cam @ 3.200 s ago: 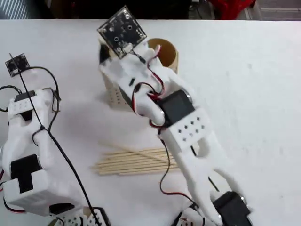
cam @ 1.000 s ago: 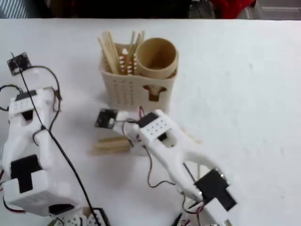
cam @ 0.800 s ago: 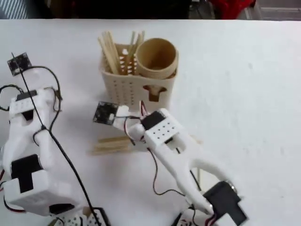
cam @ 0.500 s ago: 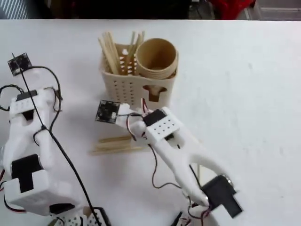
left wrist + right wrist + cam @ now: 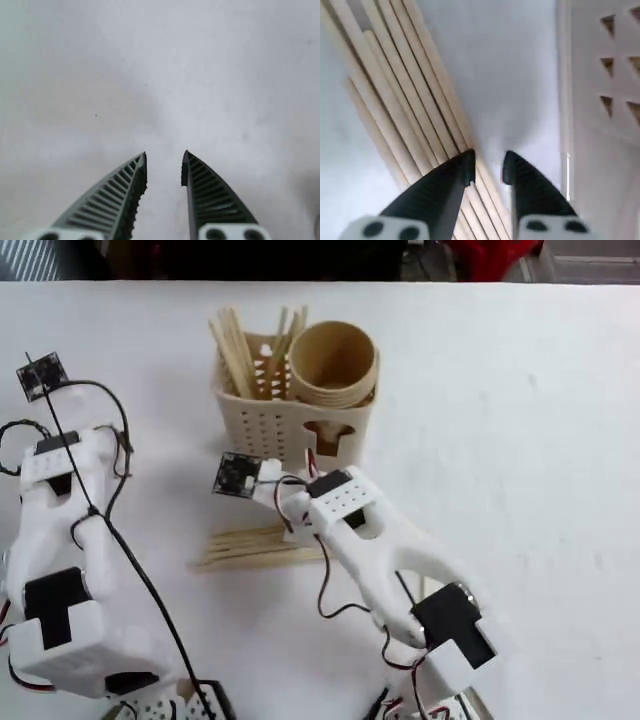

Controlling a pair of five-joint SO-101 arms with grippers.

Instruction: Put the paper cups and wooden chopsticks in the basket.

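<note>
The cream perforated basket (image 5: 285, 425) holds stacked paper cups (image 5: 333, 362) and several wooden chopsticks (image 5: 238, 348) standing on end. More chopsticks (image 5: 250, 545) lie flat on the white table just in front of it. My right arm (image 5: 350, 520) hangs over their right end. In the right wrist view my right gripper (image 5: 487, 167) is narrowly open right above the chopstick bundle (image 5: 395, 85), one stick running under the gap, with the basket wall (image 5: 605, 75) close by. My left gripper (image 5: 165, 160) is slightly open over bare table, holding nothing.
My left arm (image 5: 60, 540) stands at the table's left side with a black cable (image 5: 120, 540) trailing down it. White tabletop (image 5: 520, 440) stretches to the right of the basket and arm.
My right arm has come down from over the basket to the chopsticks on the table. Chopsticks now stand in the basket and the pile on the table is smaller. The left arm is unmoved.
</note>
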